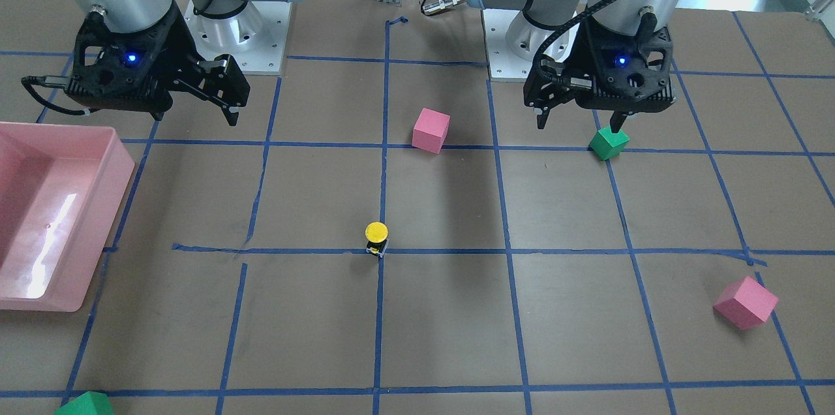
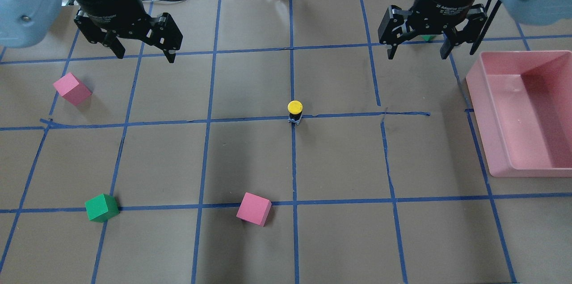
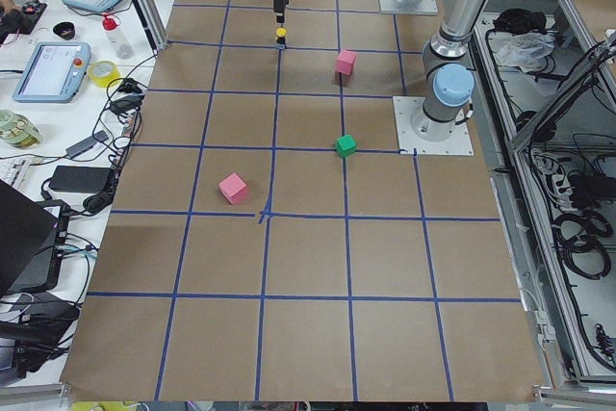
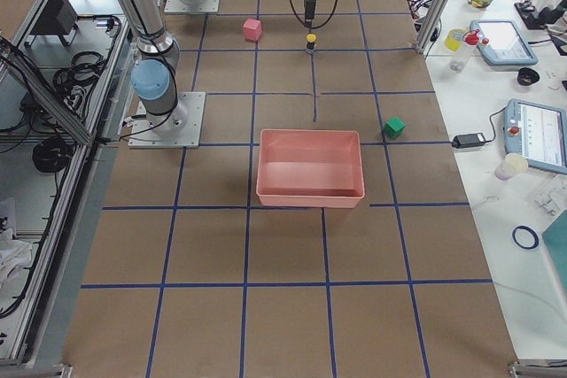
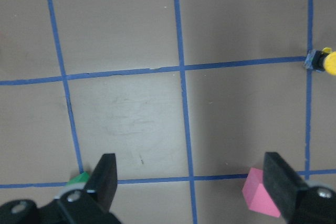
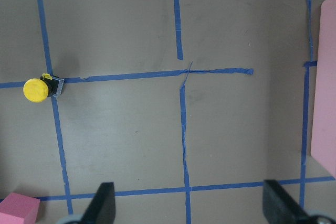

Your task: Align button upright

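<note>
Overhead exterior: left end effector (image 2: 146,57), right end effector (image 2: 417,56), both agape, downward.

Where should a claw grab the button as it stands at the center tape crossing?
Probably the black body just under the yellow cap, coming straight down and pinching it from two opposite sides. The button stands cap-up, and the cap looks wider than the body, so a pinch below the cap should be less likely to slip off.
</note>
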Motion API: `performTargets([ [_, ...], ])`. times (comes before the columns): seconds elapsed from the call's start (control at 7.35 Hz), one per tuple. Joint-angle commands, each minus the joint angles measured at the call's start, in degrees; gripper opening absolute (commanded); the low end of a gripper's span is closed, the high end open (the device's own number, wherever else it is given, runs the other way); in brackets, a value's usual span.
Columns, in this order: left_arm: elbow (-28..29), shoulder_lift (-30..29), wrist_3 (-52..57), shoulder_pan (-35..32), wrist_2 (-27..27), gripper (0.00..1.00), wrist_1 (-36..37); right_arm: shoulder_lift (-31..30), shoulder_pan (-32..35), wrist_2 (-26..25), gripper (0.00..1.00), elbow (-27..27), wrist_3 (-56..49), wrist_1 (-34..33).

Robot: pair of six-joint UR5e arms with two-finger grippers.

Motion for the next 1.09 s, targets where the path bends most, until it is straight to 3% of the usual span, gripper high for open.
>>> performTargets([
  [0.0,-0.50,-0.10,1.37,0.57,0.23,1.00,0.38,0.00,-0.09,-0.07,1.00,0.00,-0.32,0.00],
  [0.95,-0.24,-0.72,-1.33,0.57,-3.55,1.00,4.34,-0.35,-0.09,-0.60,1.00,0.00,-0.77,0.00],
])
